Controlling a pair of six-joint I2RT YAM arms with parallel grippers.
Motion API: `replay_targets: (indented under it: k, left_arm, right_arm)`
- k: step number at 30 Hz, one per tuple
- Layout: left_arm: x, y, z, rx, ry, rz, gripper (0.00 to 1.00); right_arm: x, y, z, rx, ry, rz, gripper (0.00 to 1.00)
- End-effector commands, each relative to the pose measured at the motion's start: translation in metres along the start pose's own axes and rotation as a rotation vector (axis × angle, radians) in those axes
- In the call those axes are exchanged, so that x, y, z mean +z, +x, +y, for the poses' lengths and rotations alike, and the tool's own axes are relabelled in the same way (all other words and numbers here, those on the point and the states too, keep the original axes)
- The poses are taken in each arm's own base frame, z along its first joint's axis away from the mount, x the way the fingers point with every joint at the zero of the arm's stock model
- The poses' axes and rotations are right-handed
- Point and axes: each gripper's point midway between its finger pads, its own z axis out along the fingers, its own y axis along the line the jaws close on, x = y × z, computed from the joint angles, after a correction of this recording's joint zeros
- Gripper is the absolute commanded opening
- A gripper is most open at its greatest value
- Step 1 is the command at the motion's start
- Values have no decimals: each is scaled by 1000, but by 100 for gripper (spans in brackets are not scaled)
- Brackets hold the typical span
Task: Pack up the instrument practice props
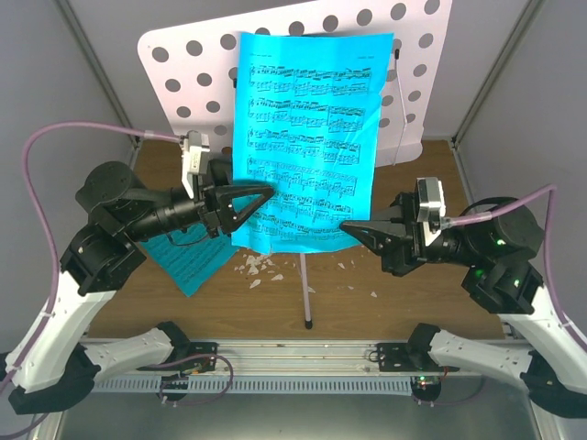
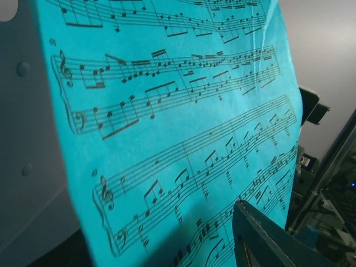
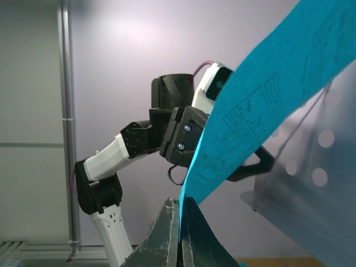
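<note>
since the cyan sheet (image 1: 307, 128) leans on the perforated desk of the music stand (image 1: 183, 64) at the upper centre of the top frame, its long axis runs from the top of the frame down toward my bases. its lower end hangs between my two arms.

my right gripper (image 1: 353, 227) is clenched on the sheet's lower right corner. in the right wrist view the page rises out of the pinched fingertips, up and to the right.

my left gripper (image 1: 264, 194) sits at the sheet's left edge, pointing right across the page. it is still parted, not yet pressing the paper.

so the sheet lies to the right of my left gripper, and up and left of my right one. i judge both sides must travel together off the desk, or the paper twists.

a second cyan page (image 1: 188, 261) lies flat on the counter (image 1: 413, 293) under my left arm.
</note>
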Motion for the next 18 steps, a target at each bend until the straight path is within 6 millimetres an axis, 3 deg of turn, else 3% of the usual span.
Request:
replay_targets:
  k: [1,9,14,15,18]
  left_arm:
    - [-7,-17,-17,34,62,-75,46]
    - [-12,-16,-13,38,28,-90,13]
    - [-10,-3,-8,27,22,-58,0]
    - [-9,0,-7,28,22,-48,0]
    - [-8,18,-6,48,43,0,0]
  right_arm:
    - [-5,16,-14,1,86,57,0]
    - [-11,39,-32,23,198,123,0]
    - [-15,48,-36,31,226,144,3]
    - [-16,49,-36,32,232,145,11]
    - [-24,48,-37,25,261,132,47]
